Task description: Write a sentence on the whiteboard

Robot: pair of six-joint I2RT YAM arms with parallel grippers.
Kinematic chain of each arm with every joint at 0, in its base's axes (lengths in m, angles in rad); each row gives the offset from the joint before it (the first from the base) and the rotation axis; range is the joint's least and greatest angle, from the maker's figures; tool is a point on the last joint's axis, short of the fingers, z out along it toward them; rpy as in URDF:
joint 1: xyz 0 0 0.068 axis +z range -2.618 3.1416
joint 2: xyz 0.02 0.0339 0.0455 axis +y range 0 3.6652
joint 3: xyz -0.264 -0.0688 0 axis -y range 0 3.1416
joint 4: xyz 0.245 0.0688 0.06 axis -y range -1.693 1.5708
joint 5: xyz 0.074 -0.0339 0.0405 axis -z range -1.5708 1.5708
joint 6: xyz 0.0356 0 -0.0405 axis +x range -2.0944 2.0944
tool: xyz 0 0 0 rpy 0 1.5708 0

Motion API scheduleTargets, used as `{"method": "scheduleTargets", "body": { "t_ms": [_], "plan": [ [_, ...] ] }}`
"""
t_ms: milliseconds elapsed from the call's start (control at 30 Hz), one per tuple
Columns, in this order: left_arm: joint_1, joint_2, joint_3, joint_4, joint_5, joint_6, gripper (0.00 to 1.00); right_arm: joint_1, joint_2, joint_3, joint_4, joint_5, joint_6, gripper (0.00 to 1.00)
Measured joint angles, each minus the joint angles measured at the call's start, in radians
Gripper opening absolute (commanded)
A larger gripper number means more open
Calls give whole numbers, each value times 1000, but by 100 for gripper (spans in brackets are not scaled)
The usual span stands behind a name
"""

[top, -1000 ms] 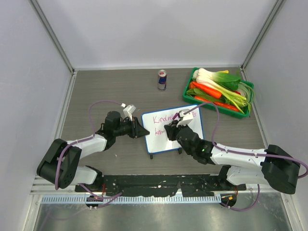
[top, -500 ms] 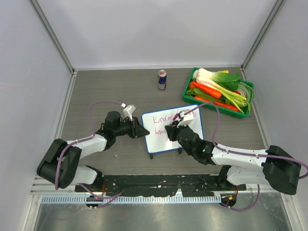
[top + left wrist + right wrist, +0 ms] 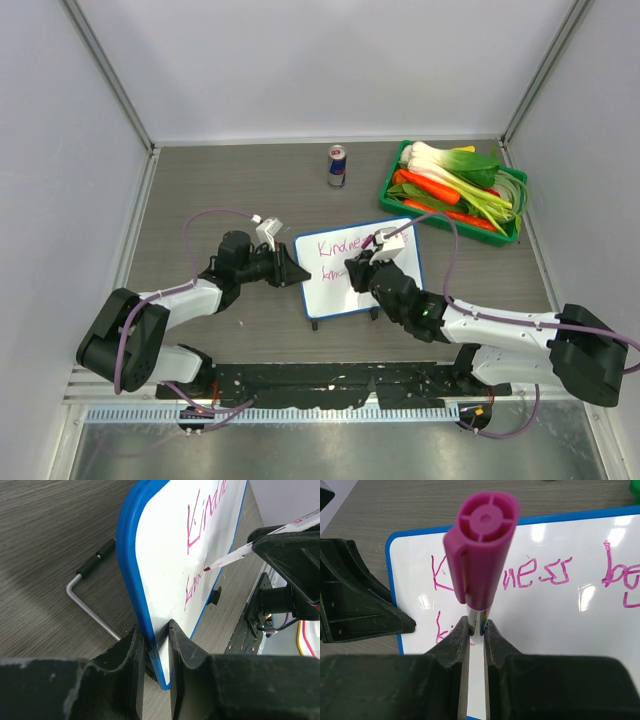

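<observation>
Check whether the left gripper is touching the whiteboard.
Touching. The left wrist view shows the left gripper clamped on the whiteboard, its jaws pressed against both faces of the blue edge.

glossy white whiteboard with smooth blue plastic rim, on a matt grey wood-grain table

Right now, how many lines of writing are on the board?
2. The top line runs across the upper part of the board; the second line starts under it at the left. The marker and right gripper hide parts, so more may be covered.
</observation>
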Motion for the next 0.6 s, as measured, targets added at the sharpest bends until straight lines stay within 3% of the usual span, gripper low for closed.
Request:
{"method": "scheduleTargets", "body": {
  "t_ms": [600],
  "plan": [
    [0,0,0,0,0,0,0,-5,12,72,10,47,-51,1]
  ]
}}
